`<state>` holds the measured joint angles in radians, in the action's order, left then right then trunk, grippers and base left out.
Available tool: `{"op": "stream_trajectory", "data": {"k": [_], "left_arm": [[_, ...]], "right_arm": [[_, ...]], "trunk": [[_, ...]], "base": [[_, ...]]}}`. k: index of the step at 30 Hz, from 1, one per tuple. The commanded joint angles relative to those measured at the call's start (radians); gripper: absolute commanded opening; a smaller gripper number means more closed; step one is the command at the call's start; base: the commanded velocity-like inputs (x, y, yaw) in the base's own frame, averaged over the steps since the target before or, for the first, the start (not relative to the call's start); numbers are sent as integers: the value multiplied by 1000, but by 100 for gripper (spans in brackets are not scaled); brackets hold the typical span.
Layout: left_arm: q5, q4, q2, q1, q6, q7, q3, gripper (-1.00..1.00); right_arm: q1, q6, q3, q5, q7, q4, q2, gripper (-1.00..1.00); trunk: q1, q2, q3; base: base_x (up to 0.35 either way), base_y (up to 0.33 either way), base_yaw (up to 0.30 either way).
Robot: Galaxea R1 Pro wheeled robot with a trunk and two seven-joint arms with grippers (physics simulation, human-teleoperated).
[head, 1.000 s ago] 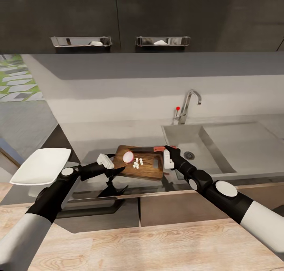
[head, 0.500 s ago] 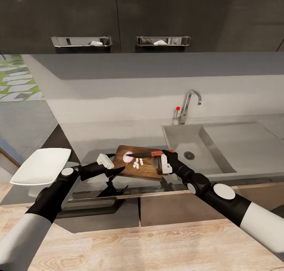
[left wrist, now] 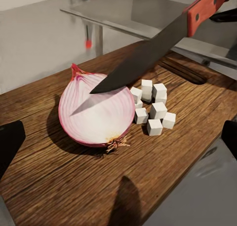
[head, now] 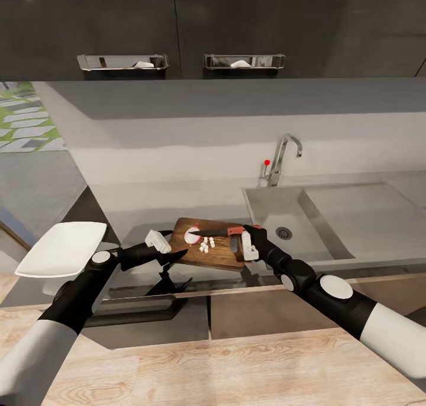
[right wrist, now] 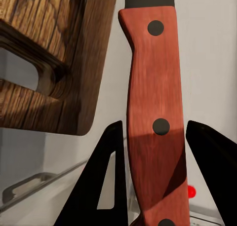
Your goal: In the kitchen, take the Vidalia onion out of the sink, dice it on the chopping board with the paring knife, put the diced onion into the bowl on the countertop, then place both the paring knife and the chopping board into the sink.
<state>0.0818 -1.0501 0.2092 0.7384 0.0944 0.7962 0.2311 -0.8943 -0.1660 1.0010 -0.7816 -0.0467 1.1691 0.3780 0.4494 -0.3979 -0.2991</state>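
Note:
The dark wooden chopping board [head: 216, 253] lies on the grey countertop [head: 142, 208], just left of the sink [head: 331, 217]. On it sit a halved onion [left wrist: 98, 112] with reddish skin and several small white dice [left wrist: 153, 107]. My right gripper [head: 247, 242] is shut on the paring knife's reddish handle [right wrist: 155, 122]. The dark blade [left wrist: 143, 58] reaches across the board, its tip over the onion's cut face. My left gripper [head: 167, 247] stands open at the board's left edge, its fingers [left wrist: 10, 142] wide apart and holding nothing. The white bowl [head: 62, 249] is at the far left.
A curved chrome faucet [head: 285, 155] with a red knob [head: 267, 162] stands behind the basin, whose drain [head: 283, 233] shows near the right arm. Two steel rails [head: 121, 61] hang on the dark upper cabinets. Wooden floor [head: 236, 364] lies below the counter's front edge.
My right gripper has carried the knife leftward from the board's sink-side end, so the blade now lies over the onion half. The left arm, bowl and board have not moved.

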Motion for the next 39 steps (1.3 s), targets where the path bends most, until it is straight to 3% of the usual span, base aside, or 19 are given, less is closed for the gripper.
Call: {"op": "stream_trajectory", "data": {"k": [1,17,23,29,32,36,39], "left_arm": [[9,-1,1,1,10,2,2,100],[9,-1,1,1,10,2,2,100],[9,-1,1,1,10,2,2,100],[9,-1,1,1,10,2,2,100],[9,-1,1,1,10,2,2,100],[9,-1,0,1,10,2,2,100],[9,-1,-1,1,10,2,2,100]], "right_arm": [[-2,-8,3,-10,-5,2,1,-100],[-2,-8,3,-10,-5,-25,1,-100],[-2,-5,-49,-9,-5,-23,1,-100],[-2,-2,-72,-8,-5,-18,1,-100],[-2,0,-144,-8,-8,-16,1,-100],[-2,3,-203,2,-10,-16,1,-100],[-2,3,-286,64,-29,-16,1,-100]], "trunk": [[1,-2,-2],[1,-2,-2],[1,-2,-2],[1,-2,-2],[1,-2,-2],[1,-2,-2],[1,-2,-2]], "base": [[0,0,0],[0,0,0],[0,0,0],[0,0,0],[0,0,0],[0,0,0],[0,0,0]]}}
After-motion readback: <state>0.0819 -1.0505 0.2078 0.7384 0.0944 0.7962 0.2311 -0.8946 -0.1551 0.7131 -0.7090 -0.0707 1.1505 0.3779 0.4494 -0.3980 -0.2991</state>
